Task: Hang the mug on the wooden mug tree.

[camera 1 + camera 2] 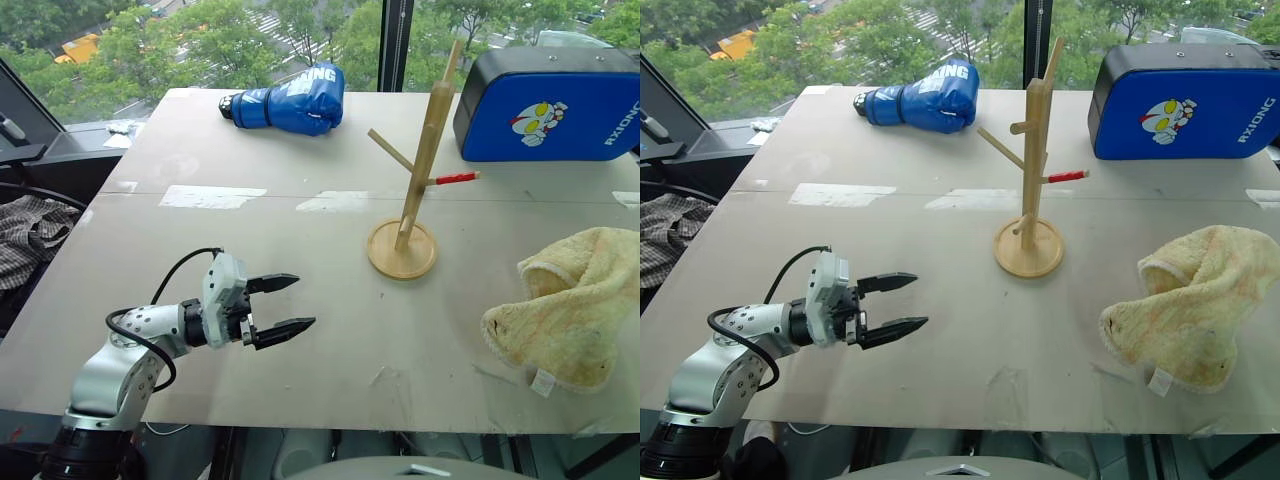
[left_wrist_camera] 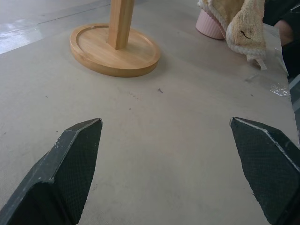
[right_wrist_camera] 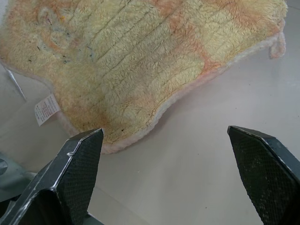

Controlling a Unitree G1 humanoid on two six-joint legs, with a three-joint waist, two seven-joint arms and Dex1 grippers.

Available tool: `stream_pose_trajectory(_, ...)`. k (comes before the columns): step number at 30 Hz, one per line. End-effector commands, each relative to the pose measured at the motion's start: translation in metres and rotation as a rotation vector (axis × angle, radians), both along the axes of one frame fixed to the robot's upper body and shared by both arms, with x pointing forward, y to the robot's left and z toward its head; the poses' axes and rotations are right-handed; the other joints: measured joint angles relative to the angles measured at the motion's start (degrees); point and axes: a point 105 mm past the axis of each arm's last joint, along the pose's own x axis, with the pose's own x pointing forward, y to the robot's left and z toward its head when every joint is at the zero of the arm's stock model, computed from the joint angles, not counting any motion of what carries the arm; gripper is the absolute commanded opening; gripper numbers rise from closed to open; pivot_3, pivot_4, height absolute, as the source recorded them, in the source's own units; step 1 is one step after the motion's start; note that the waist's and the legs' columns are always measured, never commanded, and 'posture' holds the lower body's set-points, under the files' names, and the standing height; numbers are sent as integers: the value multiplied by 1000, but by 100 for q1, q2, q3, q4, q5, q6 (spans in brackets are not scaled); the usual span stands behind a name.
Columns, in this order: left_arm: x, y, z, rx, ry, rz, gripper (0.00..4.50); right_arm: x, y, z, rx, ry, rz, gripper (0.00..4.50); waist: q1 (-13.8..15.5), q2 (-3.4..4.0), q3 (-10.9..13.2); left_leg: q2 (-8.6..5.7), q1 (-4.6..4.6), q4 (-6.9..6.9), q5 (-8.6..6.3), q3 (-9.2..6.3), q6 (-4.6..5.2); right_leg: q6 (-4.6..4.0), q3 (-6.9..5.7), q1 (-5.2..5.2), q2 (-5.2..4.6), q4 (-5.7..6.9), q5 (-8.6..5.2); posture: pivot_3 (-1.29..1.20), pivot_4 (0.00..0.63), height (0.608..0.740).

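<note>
Mug [image 2: 209,24]: only a pale pinkish ribbed bit of it peeks out from under the towel in the left wrist view; it sits on the table, well to the right of the mug tree.
Towel [image 1: 572,301]: fluffy, pale yellow, heaped over the mug near the table's right edge; a small white label hangs at its near edge.
Mug tree [image 1: 415,180]: light wood, upright on its round base near the middle of the table, pegs bare, one red-tipped peg pointing right.
Left gripper [image 1: 283,304]: hovers low over the near-left part of the table, fingers spread apart with nothing between them, pointing toward the tree's base.
Right gripper [image 3: 164,178]: fingers wide apart, empty, poised just above the table by the towel's edge.
Boxing glove [image 1: 290,100]: blue, lying at the far side.
Blue pad [image 1: 550,105]: stands at the far right corner.
Table [image 1: 200,250]: flat grey board.
</note>
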Motion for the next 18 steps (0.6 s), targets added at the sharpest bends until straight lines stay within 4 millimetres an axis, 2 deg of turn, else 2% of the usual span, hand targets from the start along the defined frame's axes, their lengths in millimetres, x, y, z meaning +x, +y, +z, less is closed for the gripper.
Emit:
stream_pose_trajectory(1, -5, -1, 9, -6, -31, -33, 4500, 4, -2, 9, -33, -52, -27, 4286, 0, 0, 0, 0, 0, 0, 0, 0, 0, 0, 0, 0, 0, 0, 0, 0, 150, 740)
stream_pose_trajectory(5, -13, 0, 7, -32, -34, -103, 4500, 17, -7, 17, -79, -124, -99, 4286, -10, 1, 0, 0, 1, 0, 0, 1, 0, 0, 1, 0, 0, 0, 0, 0, 150, 740)
stream_pose_trajectory(7, -16, -4, 14, -67, -76, -148, 4500, 23, -4, 29, -88, -195, -125, 4286, -2, 1, -1, 0, 1, 0, 1, 2, -1, 0, 1, -1, 0, 1, 0, 0, 150, 740)
stream_pose_trajectory(9, -19, -9, 24, -108, -119, -184, 4500, 25, 11, 39, -57, -205, -106, 4286, 13, 4, -2, 0, 1, 0, 1, 1, -2, 0, 0, -1, 1, 2, 0, 0, 150, 740)
stream_pose_trajectory(11, -23, -12, 30, -137, -159, -214, 4500, 26, 27, 45, -98, -174, -76, 4286, 23, 17, -5, 0, -4, 0, 1, -2, -1, 0, -3, -2, 1, 2, 0, 0, 150, 740)
stream_pose_trajectory(13, -28, -15, 37, -189, -159, -274, 4500, 31, 46, 58, -33, -179, -39, 4286, 8, 8, -6, 0, -5, 1, 0, -4, -1, 1, -4, 0, 2, -1, 0, 0, 150, 740)
stream_pose_trajectory(18, -32, -16, 47, -224, -169, -327, 4500, 42, 66, 70, -25, -210, -16, 4286, -5, 4, -5, 0, -2, 2, 0, -3, 0, 1, -2, 0, 4, 1, 1, 0, 150, 740)
